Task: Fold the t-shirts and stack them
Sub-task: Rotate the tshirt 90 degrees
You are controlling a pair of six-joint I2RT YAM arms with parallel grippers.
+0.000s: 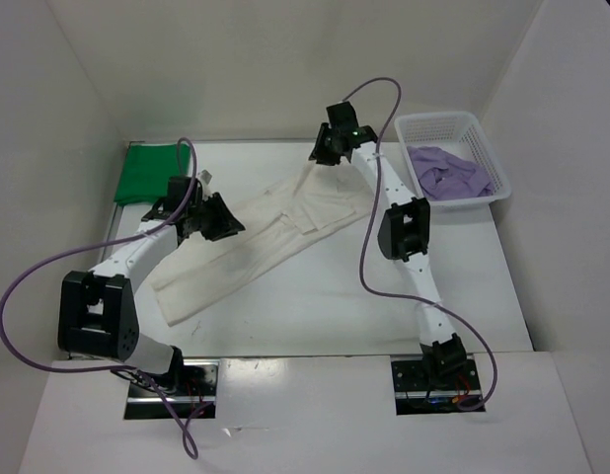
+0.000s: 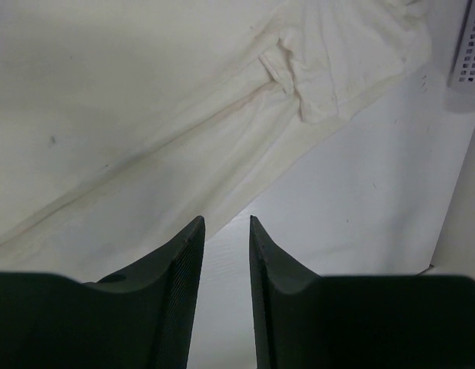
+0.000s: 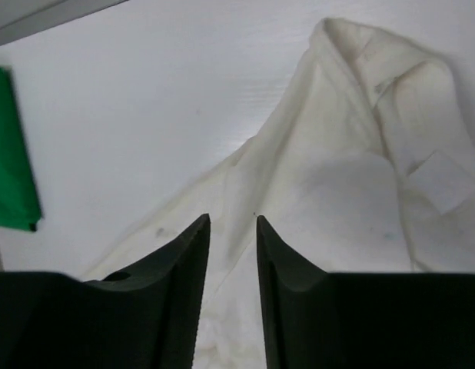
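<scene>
The white counter (image 1: 315, 316) fills the middle of the top view. Across it lies the white shirt (image 1: 275, 237), stretched out as a long, narrow, wrinkled band that runs on a slant from the near left toward the far centre.

The right arm (image 1: 404, 227) reaches from its base far over the counter to the far end of this shirt. The left arm (image 1: 127, 257) bends in over the left side of the band.

A white mesh basket (image 1: 435, 118) sits at the far right corner, and the purple shirt (image 1: 448, 173) lies crumpled inside it. The green shirt (image 1: 152, 173) rests folded flat at the far left corner, well apart from the white shirt.

The left pincer (image 2: 226, 223) hangs above the white shirt, released. Its two dark fingers stand a little apart with only cloth and counter showing through the gap.

The right pincer (image 3: 234, 221) is over the far end of the white shirt, near the collar. It too is released, with nothing caught between its fingers.
</scene>
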